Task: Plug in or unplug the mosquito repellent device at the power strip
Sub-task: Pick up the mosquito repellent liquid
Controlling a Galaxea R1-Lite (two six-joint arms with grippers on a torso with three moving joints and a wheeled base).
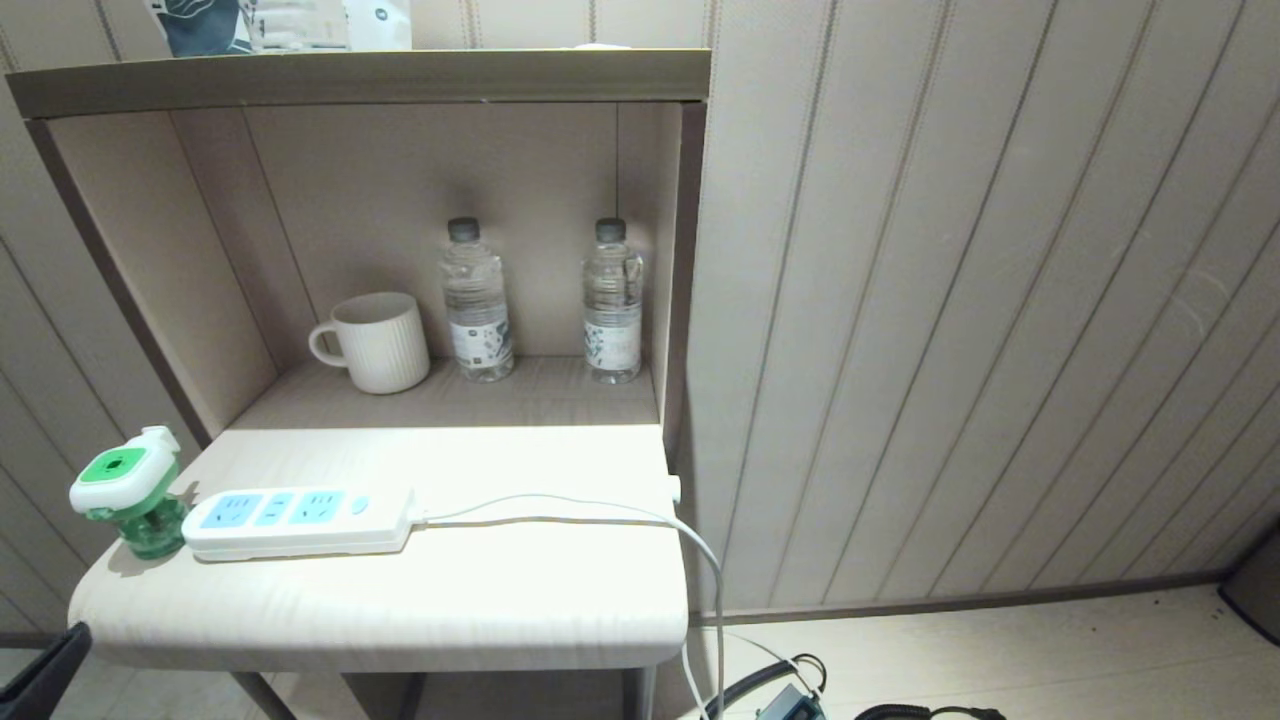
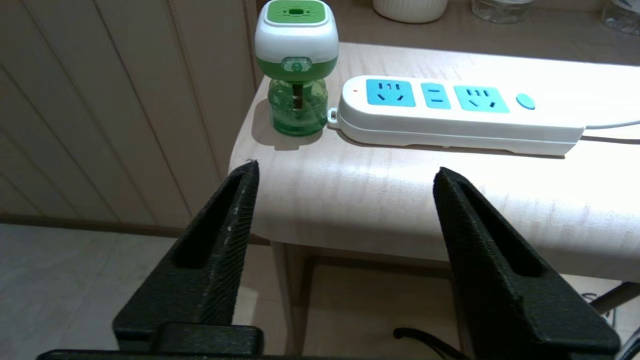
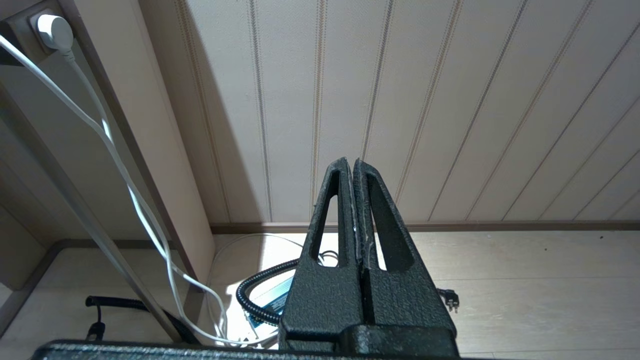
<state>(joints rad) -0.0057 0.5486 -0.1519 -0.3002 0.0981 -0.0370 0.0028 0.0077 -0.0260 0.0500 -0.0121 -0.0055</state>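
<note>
My left gripper (image 2: 345, 170), jaws spread and empty, faces the desk's front-left corner, where the mosquito repellent device (image 2: 297, 65) stands unplugged beside the power strip (image 2: 450, 112). Probably light, top-heavy; I'd grasp its rigid white head.

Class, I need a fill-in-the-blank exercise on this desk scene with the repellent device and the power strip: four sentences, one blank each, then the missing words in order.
1. The mosquito repellent device stands on the desk just off the end of the power strip that is ____ from the strip's cord.
2. The power strip has ____ light-blue socket faces.
3. The left end effector has its fingers ____.
4. On the shelf behind, beside the mug, stand ____ water bottles.

Missing words: farthest; three; open; two
</note>
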